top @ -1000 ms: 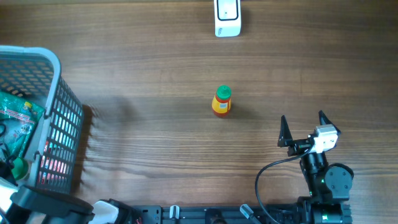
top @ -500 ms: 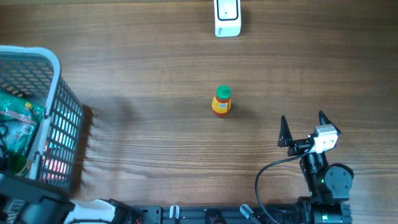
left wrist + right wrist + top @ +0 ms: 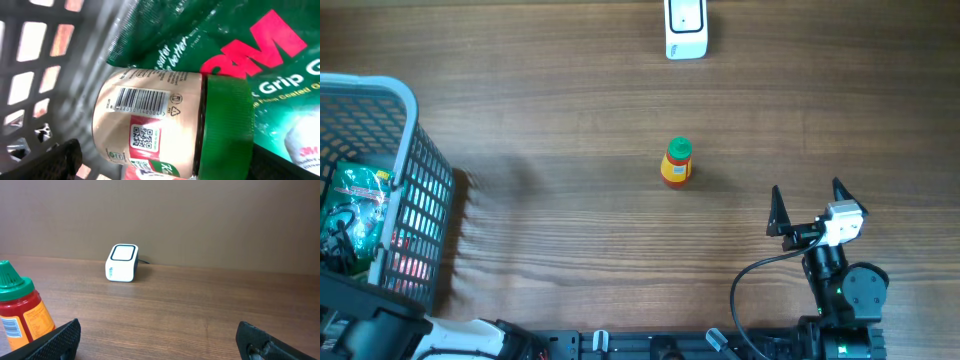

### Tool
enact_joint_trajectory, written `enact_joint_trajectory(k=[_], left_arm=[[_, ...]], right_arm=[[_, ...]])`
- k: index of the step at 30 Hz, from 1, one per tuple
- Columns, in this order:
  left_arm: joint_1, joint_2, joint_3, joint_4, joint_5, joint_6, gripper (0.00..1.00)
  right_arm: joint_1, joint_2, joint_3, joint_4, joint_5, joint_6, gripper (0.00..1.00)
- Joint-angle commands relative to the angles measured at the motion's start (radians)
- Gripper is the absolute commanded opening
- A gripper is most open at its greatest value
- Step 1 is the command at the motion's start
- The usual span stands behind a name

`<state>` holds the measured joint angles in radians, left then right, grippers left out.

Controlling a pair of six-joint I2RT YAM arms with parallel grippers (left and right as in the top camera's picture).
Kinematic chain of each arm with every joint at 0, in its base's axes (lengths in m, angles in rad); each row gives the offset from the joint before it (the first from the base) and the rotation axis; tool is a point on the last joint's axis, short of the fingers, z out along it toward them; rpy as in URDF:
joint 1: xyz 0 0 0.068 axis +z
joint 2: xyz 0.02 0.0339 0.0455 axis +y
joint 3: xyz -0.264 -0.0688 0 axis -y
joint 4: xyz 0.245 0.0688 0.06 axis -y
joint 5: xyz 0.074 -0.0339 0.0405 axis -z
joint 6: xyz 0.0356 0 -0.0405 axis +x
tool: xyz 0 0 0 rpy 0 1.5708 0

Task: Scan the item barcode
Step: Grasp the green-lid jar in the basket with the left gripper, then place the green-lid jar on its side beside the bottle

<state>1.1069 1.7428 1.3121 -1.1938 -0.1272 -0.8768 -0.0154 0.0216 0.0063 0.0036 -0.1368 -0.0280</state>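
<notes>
Down in the left-edge basket, I hung my left gripper spread over a barcoded jar to grab; right gripper idled, spread.

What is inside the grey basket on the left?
The basket holds a green 3M packet and a beige jar with a green lid, lying on its side, barcode showing. Whatever lies under them is covered.

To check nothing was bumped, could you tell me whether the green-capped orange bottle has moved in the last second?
No. The orange bottle stands in the same spot below the white scanner in the overhead view.
</notes>
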Motion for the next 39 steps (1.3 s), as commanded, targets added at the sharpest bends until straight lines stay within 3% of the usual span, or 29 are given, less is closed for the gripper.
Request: enact_joint_trajectory(k=[1, 11, 15, 18, 23, 29, 33, 39], left_arm=[[-0.004, -0.013, -0.013, 0.011, -0.054, 0.009, 1.0], [-0.046, -0.011, -0.156, 0.151, -0.068, 0.008, 1.0], [-0.048, -0.011, -0.123, 0.13, -0.077, 0.009, 0.89], [-0.056, -0.022, -0.027, 0.05, -0.076, 0.009, 0.79], [-0.101, -0.077, 0.237, -0.134, -0.06, 0.009, 0.78], [-0.205, -0.199, 0.595, -0.305, 0.093, 0.009, 0.78], [-0.363, -0.347, 0.718, -0.324, 0.2, 0.008, 0.78], [-0.956, -0.514, 0.719, -0.347, 0.208, -0.004, 0.78]], right_arm=[[0.005, -0.003, -0.001, 0.004, 0.006, 0.005, 1.0], [0.005, -0.003, -0.001, 0.004, 0.006, 0.005, 1.0], [0.005, -0.003, -0.001, 0.004, 0.007, 0.005, 1.0], [0.005, -0.003, -0.001, 0.004, 0.006, 0.004, 1.0], [0.005, -0.003, -0.001, 0.004, 0.007, 0.005, 1.0], [0.005, -0.003, -0.001, 0.004, 0.006, 0.004, 1.0], [0.005, -0.003, -0.001, 0.004, 0.007, 0.004, 1.0], [0.005, -0.003, -0.001, 0.004, 0.006, 0.004, 1.0]])
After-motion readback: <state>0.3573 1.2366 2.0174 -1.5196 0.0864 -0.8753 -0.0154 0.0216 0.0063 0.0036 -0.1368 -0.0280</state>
